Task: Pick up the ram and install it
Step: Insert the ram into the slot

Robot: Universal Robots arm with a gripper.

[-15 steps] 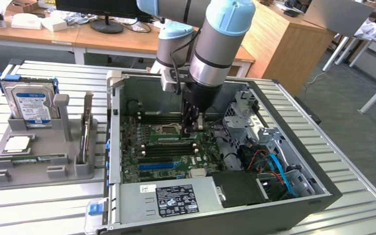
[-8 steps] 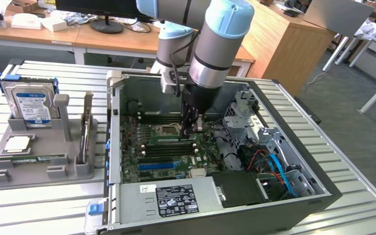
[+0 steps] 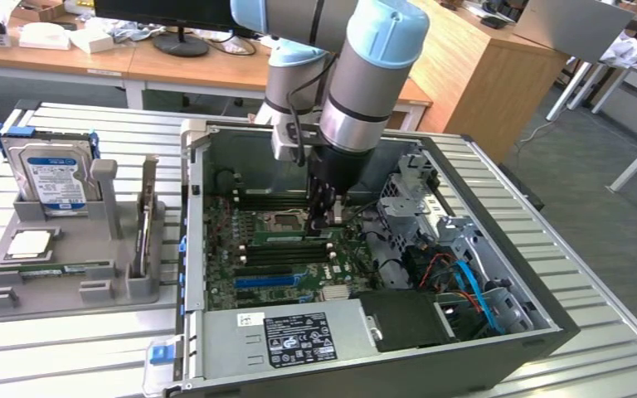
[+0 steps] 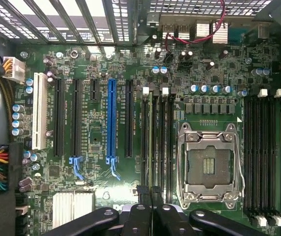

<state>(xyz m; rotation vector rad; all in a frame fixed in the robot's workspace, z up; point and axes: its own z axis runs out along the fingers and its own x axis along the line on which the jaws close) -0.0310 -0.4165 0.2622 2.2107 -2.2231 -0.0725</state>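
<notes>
One arm reaches down into an open computer case (image 3: pixel 484 344) in the exterior view, and its gripper (image 3: pixel 321 222) sits low over the motherboard (image 3: pixel 221 249), just to the exterior view's right of the square processor socket (image 3: pixel 285 220). The ram (image 3: pixel 288 236) shows as a narrow green strip standing on edge among the black memory slots, with its near end right under the fingertips. On the slatted table (image 3: pixel 75 348), well apart to the exterior view's left, a grey holder (image 3: pixel 64 292) carries a hard drive (image 3: pixel 55 178) with a blue-white label. In the wrist view, the gripper (image 4: pixel 149 192) has its two dark fingers (image 4: pixel 141 196) drawn close together, pinching the top edge of the ram (image 4: pixel 151 142). The ram is seen edge-on as a thin greenish line running along one of the black slots between the blue expansion slot (image 4: pixel 111 120) and the socket (image 4: pixel 209 164). Whether it is fully seated I cannot tell.
</notes>
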